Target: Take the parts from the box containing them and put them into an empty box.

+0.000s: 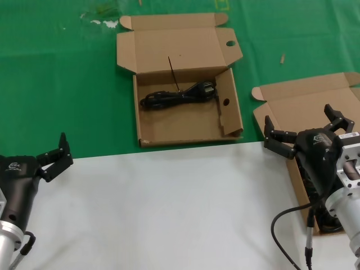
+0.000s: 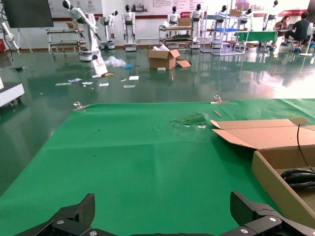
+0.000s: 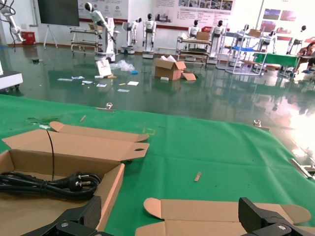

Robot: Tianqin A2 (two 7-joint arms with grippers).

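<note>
Left gripper (image 1: 57, 154): fingers spread wide, holding nothing, low at the left over the white surface (image 1: 169, 208) near its edge with the green table cover (image 1: 62, 84).
Right gripper (image 1: 306, 126): fingers spread wide, holding nothing, above the plain-lidded brown cardboard box (image 1: 298, 101) at the right.
Black power cord (image 1: 179, 94): one looped bundle lying flat in the rear half of the round-holed brown cardboard box (image 1: 185, 126), plug end toward the holed side flap.
Boxes: close side by side, both lids open.
</note>
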